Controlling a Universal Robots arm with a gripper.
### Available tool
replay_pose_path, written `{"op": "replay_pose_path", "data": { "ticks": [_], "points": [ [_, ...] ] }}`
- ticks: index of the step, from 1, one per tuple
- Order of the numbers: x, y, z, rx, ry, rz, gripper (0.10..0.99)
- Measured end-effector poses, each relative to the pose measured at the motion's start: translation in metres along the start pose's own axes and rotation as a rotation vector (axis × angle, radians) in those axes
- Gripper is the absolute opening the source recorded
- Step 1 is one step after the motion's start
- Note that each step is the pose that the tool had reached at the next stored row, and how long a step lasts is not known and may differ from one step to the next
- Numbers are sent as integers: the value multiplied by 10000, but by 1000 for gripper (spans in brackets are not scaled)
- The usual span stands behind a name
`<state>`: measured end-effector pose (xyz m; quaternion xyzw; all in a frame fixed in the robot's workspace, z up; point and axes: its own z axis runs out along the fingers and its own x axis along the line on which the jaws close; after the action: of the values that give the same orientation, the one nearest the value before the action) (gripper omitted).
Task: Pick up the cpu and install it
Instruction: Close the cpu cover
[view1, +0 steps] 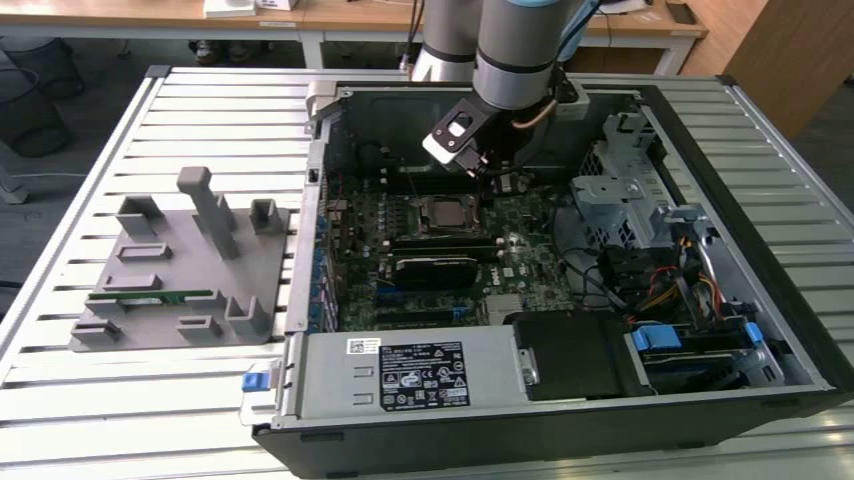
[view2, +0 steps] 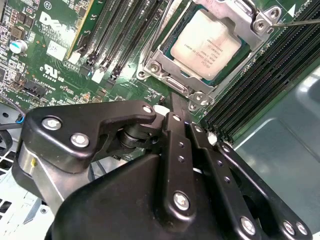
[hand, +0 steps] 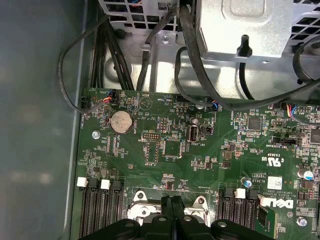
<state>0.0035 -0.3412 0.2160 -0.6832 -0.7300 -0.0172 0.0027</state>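
Observation:
The cpu (view2: 210, 45) lies flat in its socket on the green motherboard (hand: 165, 145), silvery top up, with a metal frame (view2: 150, 65) around its edges. In the exterior view the cpu (view1: 441, 213) sits mid-board inside the open computer case (view1: 314, 200). My gripper (view2: 172, 100) hangs just off one corner of the socket, a little above the board, its two black fingers (hand: 176, 202) pressed together with nothing between them. In the exterior view the gripper (view1: 497, 175) is beyond the socket, toward the case's far wall.
A black card stands in a slot on the board just nearer than the socket. A grey fixture tray (view1: 174, 290) with a green memory stick (view1: 154, 297) stands at the exterior view's left. Drive cage (view1: 627, 190), cables (hand: 195, 65) and power supply (view1: 400, 370) crowd the case.

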Motion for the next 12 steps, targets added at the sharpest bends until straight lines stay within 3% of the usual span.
{"op": "replay_pose_path", "data": {
  "ticks": [7, 12],
  "points": [
    [0, -13, 15, 5, -1, 2, 106],
    [3, -67, 23, 5, -1, 0, 106]
  ]
}}
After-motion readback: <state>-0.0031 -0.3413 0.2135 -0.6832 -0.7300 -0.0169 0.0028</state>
